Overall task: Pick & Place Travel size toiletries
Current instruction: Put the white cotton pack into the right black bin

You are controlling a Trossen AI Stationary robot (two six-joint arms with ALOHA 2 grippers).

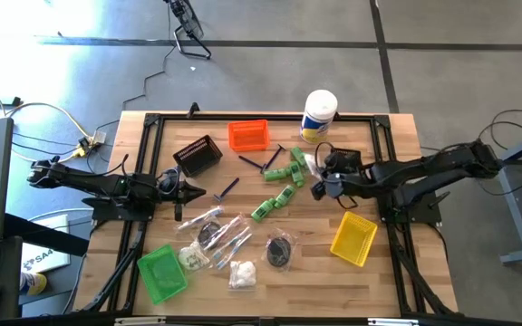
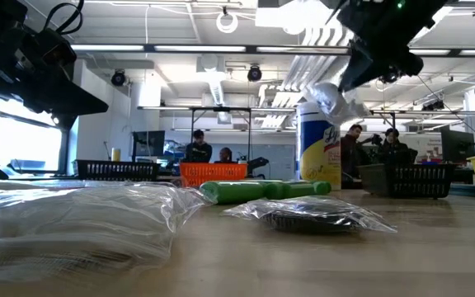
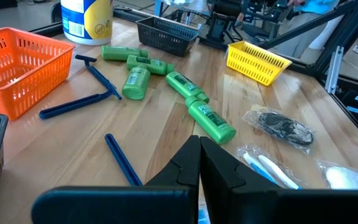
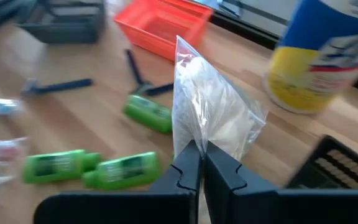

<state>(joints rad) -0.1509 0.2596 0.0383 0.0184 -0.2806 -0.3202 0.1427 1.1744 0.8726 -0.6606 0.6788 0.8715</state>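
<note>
My right gripper (image 4: 197, 154) is shut on a small clear bag of white puffs (image 4: 211, 106), raised above the table in front of the white canister (image 1: 319, 115). Under and beside it, several bright green mini bottles (image 1: 282, 174) and dark blue razors (image 1: 261, 163) lie flat on the wood. Clear-wrapped packets (image 1: 208, 226), a dark round bundle (image 1: 280, 249) and another bag of puffs (image 1: 241, 274) lie nearer the front edge. My left gripper (image 3: 199, 163) is shut on nothing and hovers at the table's left side (image 1: 185, 190). My right gripper pinches the bag's clear plastic edge (image 4: 195, 140) between its two fingers. The fingers slant downward, coming from the table's right side. In the low view the bag (image 2: 333, 99) hangs below the gripper, lifted clear of the table.
Five small bins stand around the pile: orange (image 1: 248, 135) and two black (image 1: 198, 156) ones toward the far edge, yellow (image 1: 353, 237) at the near right, green (image 1: 161, 272) at the near left. People sit in the room beyond the table (image 2: 198, 147).
</note>
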